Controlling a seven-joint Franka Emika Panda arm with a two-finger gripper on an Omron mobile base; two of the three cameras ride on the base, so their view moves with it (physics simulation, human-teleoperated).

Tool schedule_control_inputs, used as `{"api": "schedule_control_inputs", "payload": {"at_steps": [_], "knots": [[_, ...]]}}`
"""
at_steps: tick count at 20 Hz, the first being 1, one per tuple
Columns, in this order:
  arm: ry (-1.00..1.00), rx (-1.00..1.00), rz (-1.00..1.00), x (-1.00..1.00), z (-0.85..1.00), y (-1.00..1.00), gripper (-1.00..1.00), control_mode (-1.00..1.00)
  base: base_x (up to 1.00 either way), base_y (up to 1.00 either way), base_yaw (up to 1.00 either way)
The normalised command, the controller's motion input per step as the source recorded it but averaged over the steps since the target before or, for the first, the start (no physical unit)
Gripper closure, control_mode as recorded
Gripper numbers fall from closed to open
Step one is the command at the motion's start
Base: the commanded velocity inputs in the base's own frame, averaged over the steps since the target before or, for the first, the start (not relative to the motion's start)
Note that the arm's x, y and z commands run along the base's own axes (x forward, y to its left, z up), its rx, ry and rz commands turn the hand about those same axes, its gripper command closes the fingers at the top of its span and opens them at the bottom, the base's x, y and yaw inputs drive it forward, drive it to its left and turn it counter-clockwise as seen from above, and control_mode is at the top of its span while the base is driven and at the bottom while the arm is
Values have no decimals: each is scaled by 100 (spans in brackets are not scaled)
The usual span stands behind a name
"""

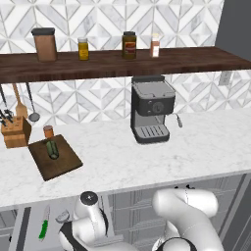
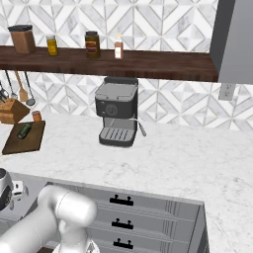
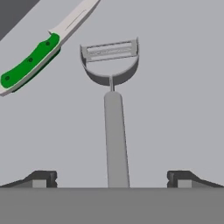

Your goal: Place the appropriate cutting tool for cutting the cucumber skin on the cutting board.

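Observation:
The peeler (image 3: 114, 131) lies flat on the grey drawer floor, Y-shaped head away from me, slim handle running straight back between my fingertips. My gripper (image 3: 111, 179) hangs just above it, open wide, each fingertip well clear of the handle. From the left base view the peeler (image 1: 62, 215) lies in the open drawer below the counter, where the arm reaches down. The dark brown cutting board (image 1: 61, 164) sits on the counter at left with the short green cucumber (image 1: 52, 149) on it; the board (image 2: 30, 142) and cucumber (image 2: 23, 131) sit far left in the right base view.
A green-handled knife (image 3: 28, 61) lies left of the peeler in the drawer (image 1: 29, 230). A small orange jar (image 1: 48, 131) and tan knife block (image 1: 15, 132) stand behind the board. A coffee machine (image 1: 152, 115) stands mid-counter beneath a shelf (image 1: 186, 61) holding jars.

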Motion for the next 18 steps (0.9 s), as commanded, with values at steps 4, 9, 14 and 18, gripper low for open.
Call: {"api": "schedule_control_inputs", "payload": {"at_steps": [4, 9, 14, 18], "knots": [[0, 0, 0, 0, -13, 0, -100, -100, 0, 0, 0], [0, 0, 0, 0, 0, 0, -100, -100, 0, 0, 0], [0, 0, 0, 0, 0, 0, -100, -100, 0, 0, 0], [0, 0, 0, 0, -1, 0, -100, -100, 0, 0, 0]]}}
